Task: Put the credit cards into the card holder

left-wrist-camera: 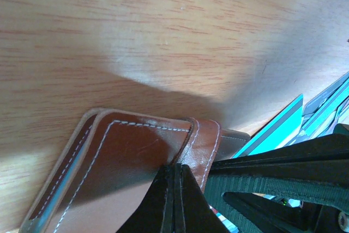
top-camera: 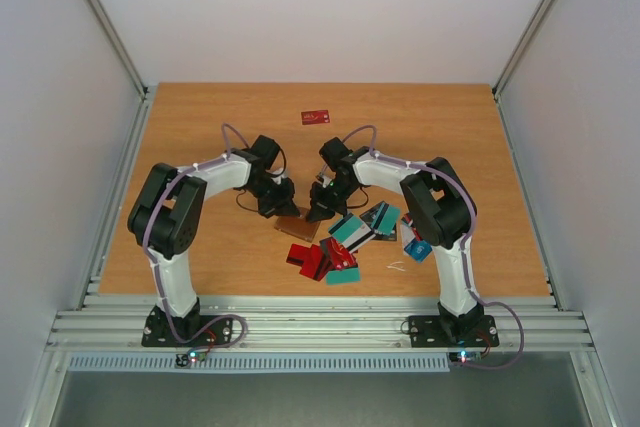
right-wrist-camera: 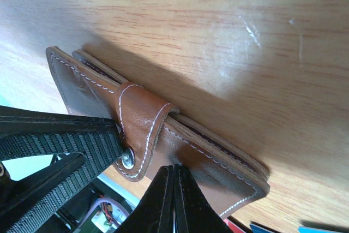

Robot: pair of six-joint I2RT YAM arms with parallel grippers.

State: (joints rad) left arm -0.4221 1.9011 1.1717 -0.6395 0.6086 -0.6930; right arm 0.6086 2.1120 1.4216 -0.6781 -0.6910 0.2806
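Both my grippers are clenched, nothing between the fingers; the left gripper touches the card holder at its strap; the right gripper rests on its face just beside the stud; the holder lies mid-table under both tips, strap seemingly fastened; the credit cards lie just right and near, closer to my right arm.

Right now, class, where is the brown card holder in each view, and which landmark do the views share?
Top external: card holder just below centre.
Left wrist: card holder lower left.
Right wrist: card holder centre to lower right.
Shared landmark: the wooden table under it.
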